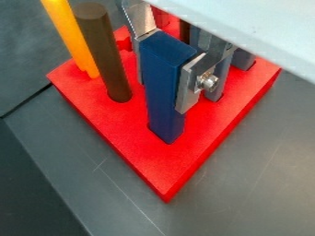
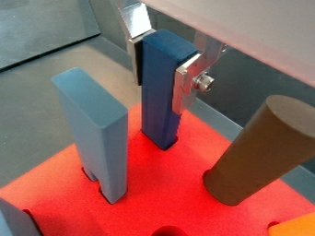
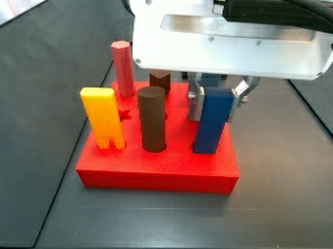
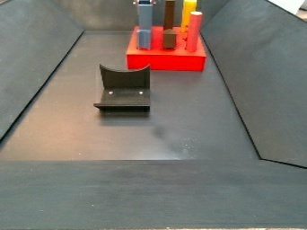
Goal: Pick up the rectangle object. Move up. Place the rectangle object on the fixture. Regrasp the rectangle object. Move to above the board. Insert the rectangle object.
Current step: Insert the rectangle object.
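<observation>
**Seating the blue bar: where the insertion could still fail**

Standing upright in the thick square bright-red board [image 1: 185,138], the saturated-blue rectangular bar [image 1: 163,88] has its foot in or at a hole, directly below the pincer [image 1: 172,74], which hangs just above the board's corner. Both wrist views show the flat silver fingers [image 2: 187,85] closed against the bar's upper part, one plate on each side, so the pincer is clamped on the bar. How deep the foot sits cannot be read from any view.

Risks from here, as I judge them:

- If the bar is not fully down, letting go could leave it proud or leaning. A small tilt in the grip would jam a square section in a square hole.
- Pressing down while misaligned could wedge the bar or shove the board along the desk.
- Opening and lifting carelessly might drag the bar back up on the dark pads.
- Neighbours crowd in: the paler light-blue peg [image 2: 101,138] and a dark brown cylinder [image 2: 256,152] stand just beside the pincer, and a sideways retreat could knock them.

The small black U-shaped fixture [image 4: 124,88] sits well apart from the pincer, empty.
</observation>
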{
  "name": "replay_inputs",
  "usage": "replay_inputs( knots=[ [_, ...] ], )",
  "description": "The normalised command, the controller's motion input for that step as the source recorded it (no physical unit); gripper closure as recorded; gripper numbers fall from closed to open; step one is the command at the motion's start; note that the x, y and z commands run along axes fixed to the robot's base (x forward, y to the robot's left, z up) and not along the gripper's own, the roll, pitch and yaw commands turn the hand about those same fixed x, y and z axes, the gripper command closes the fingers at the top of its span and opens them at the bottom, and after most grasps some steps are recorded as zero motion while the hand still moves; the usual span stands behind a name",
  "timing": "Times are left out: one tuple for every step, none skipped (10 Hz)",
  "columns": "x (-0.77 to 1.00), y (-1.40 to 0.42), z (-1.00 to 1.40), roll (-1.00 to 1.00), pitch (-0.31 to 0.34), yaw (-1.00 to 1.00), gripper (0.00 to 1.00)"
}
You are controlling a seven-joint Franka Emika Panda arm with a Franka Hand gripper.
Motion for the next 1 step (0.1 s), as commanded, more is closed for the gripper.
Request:
replay_inputs(
  knots=[
    [0.00,0.00,0.00,0.00,0.000,0.00,1.00]
  ],
)
